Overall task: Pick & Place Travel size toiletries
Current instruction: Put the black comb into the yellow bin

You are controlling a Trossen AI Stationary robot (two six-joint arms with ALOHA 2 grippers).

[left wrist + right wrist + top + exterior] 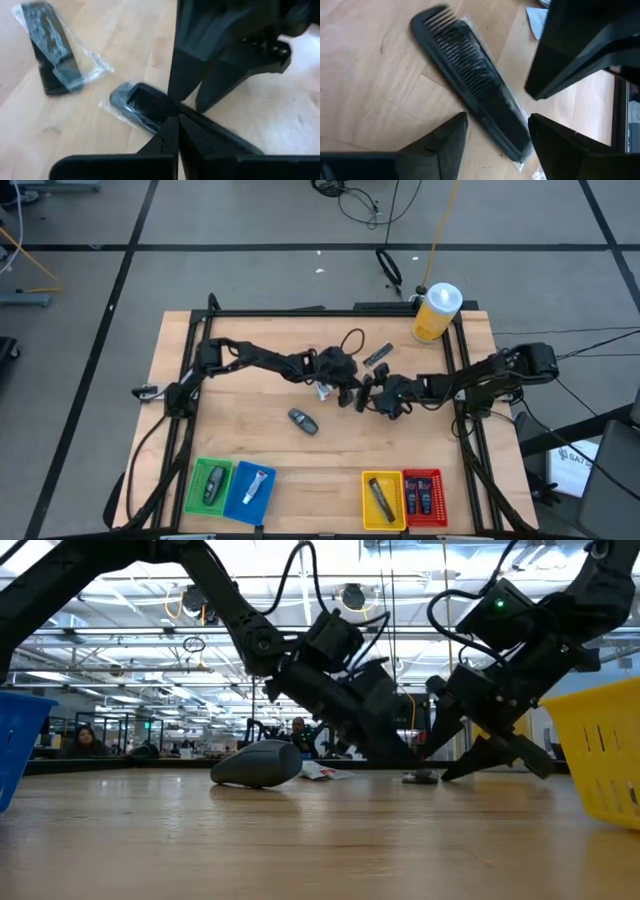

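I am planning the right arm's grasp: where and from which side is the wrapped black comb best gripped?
Probably across its narrow width near mid-length, from above: the comb lies flat, long and slim, and the open right gripper sits over it.

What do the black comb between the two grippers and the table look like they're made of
The comb looks like moulded black plastic with a matt face, sealed in a thin clear film sleeve that crinkles and glints at its edges. The table looks like pale wood, with visible grain and plank seams; it could be a laminate.
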